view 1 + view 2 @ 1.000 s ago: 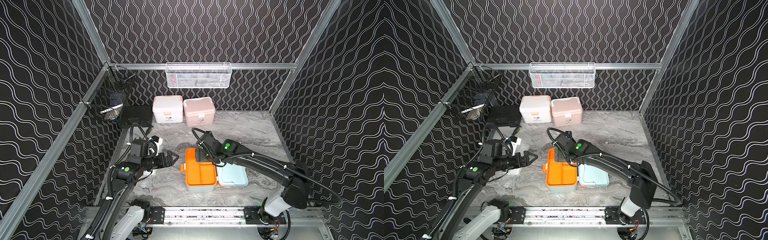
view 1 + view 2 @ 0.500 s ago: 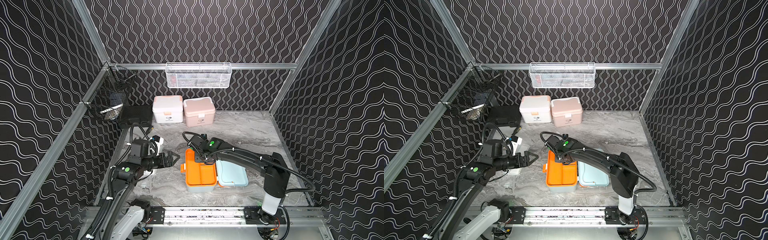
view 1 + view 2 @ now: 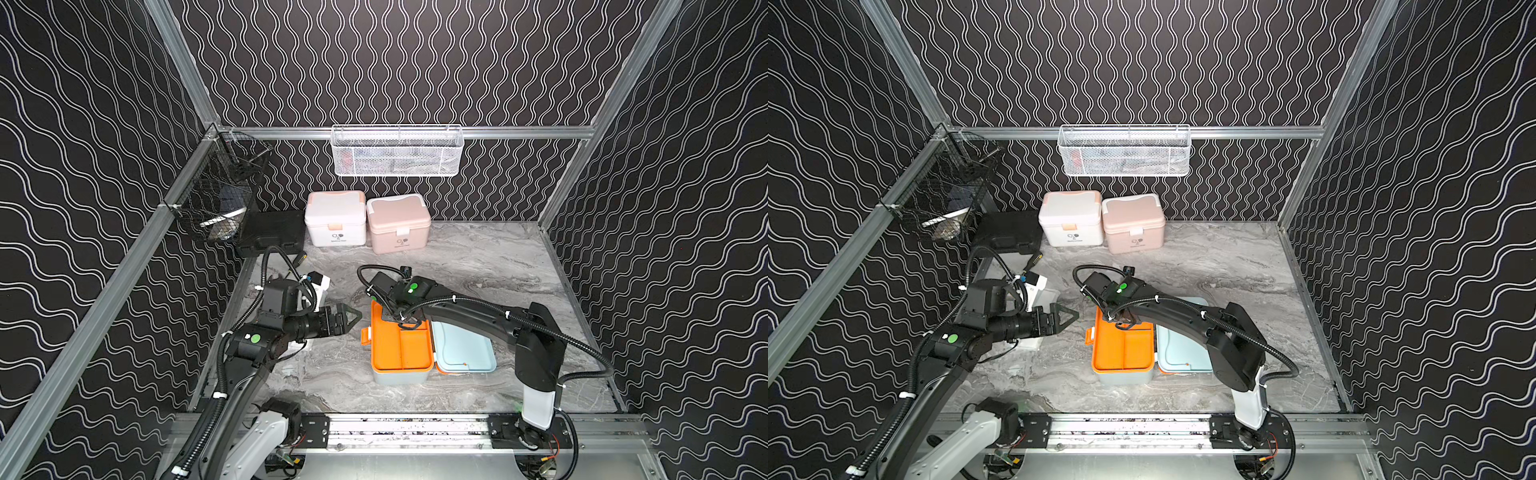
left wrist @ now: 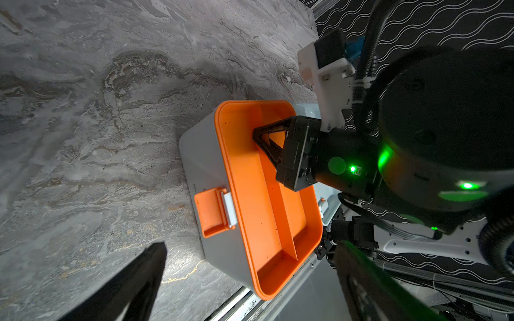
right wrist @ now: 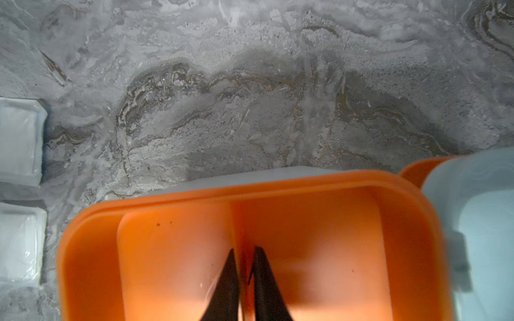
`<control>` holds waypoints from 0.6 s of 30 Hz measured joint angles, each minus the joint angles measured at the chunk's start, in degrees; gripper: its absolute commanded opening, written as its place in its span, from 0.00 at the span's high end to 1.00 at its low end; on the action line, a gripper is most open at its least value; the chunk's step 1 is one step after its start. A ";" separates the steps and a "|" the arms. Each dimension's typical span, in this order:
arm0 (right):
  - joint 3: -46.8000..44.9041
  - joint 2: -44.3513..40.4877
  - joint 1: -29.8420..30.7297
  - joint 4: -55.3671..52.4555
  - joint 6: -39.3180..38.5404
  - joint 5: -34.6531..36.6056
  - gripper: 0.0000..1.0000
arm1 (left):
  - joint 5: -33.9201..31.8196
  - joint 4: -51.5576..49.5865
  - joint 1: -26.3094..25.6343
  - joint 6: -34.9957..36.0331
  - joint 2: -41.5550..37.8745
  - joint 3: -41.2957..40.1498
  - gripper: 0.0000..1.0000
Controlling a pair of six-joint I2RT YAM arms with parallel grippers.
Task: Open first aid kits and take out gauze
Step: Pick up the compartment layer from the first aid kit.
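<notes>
Both top views show grey marbled tabletop (image 3: 478,257) inside black wavy-patterned walls (image 3: 374,62).

The right arm (image 3: 469,313) has swung its elbow in toward the middle of the counter (image 3: 478,257), and the right end effector (image 5: 243,250) has dropped into the orange tray (image 3: 399,353) of the blue first aid kit (image 3: 463,353), jaws now pinched shut on its divider (image 5: 236,222).

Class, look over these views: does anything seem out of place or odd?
Nothing is spilled or damaged. One oddity: the right claw is closed on the divider of the orange tray, which looks empty, inside the open light blue kit.
</notes>
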 measured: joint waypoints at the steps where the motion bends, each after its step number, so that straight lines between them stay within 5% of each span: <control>1: 0.26 0.17 0.09 -0.24 0.07 0.44 1.00 | -0.02 0.00 -0.13 0.00 -0.02 0.00 0.01; 18: 5.40 1.53 2.03 -7.82 1.49 2.38 1.00 | -0.31 -0.02 -1.84 0.00 -0.15 0.00 0.01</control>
